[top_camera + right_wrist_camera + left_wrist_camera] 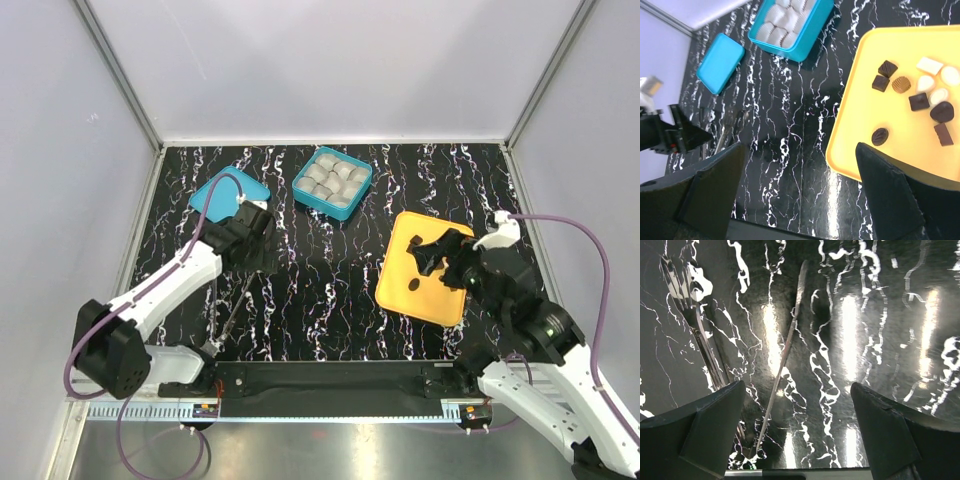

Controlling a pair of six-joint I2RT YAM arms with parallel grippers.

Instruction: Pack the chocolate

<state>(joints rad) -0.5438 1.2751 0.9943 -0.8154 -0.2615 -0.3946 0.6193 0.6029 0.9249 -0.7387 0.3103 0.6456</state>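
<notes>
Black marble-patterned table fills the floor of a pale grey booth, and packing looks not yet begun.

Far left of the tin and nearer the arm bases, two metal utensils lie on the bare top: a fork and a slim long piece whose kind I cannot tell. The left gripper hovers over them with its jaws spread wide and nothing between them.

Just left of the tin lies one blue lid, flat and apart from it.

One blue tin stands uncovered at the back centre. It holds grey paper cups, about nine in three rows, though the crowding makes the count uncertain. Every cup I can see looks empty.

Right of the tin and nearer the arms sits one yellow tray, carrying all the chocolate. The right wrist view shows eleven pieces: seven dark or brown and four pale cream, loosely scattered, one dark round piece lying apart toward the tray's near edge. More may lie beyond that view's right edge.

The right gripper hangs over the tray, jaws wide apart and empty.

By my reading nothing is packed. Every piece remains to go from tray to cups, and the lid probably closes the tin last.
</notes>
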